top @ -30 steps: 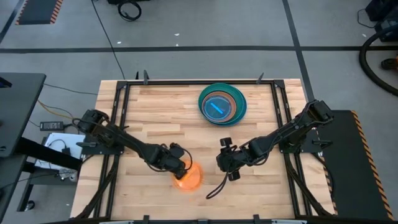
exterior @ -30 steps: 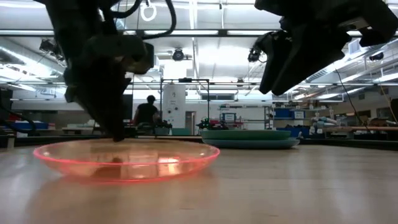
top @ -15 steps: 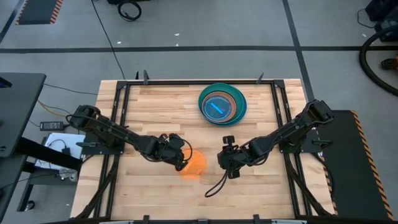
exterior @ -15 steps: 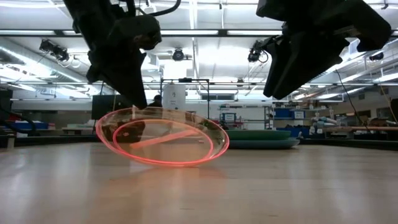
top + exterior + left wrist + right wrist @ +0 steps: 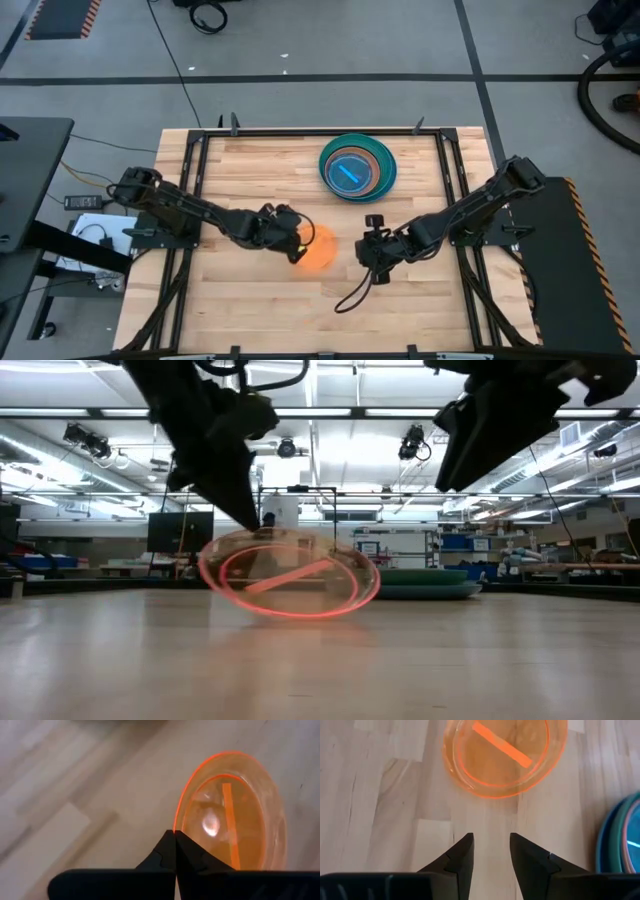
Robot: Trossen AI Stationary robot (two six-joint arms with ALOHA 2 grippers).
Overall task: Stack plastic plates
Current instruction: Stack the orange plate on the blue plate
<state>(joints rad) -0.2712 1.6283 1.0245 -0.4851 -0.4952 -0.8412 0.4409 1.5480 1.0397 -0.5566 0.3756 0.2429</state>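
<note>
The small orange see-through plate (image 5: 317, 249) hangs tilted just above the table's middle, in my shut left gripper (image 5: 291, 241). It also shows in the low view as the orange plate (image 5: 291, 574) and ahead of the open right gripper (image 5: 491, 838) as the orange plate (image 5: 505, 754). My right gripper (image 5: 368, 251) hovers to the plate's right, touching nothing. The stack of plates (image 5: 357, 167), teal-green outermost with tan, blue and cyan inside, rests on the table near the far edge. My left gripper pinches the orange plate's rim (image 5: 175, 823) on the plate's left side between its two fingers (image 5: 166, 851), slanting down from the table's left. The plate is tilted, with the held side high and the opposite edge (image 5: 318, 614) low; it seems lifted off the wood.
A dark cable (image 5: 350, 296) droops from the right arm above the table near the front edge. Black frame rails (image 5: 195, 190) run along the table's sides. Bare wood (image 5: 260, 170) lies left of the stack. A person stands far off in the room behind.
My left gripper has risen and moved toward the table's far edge and a little right, toward the stack. The orange plate, lying flat on the wood a second ago, has tipped up by its held rim and travelled along. My right gripper has shifted slightly right.
</note>
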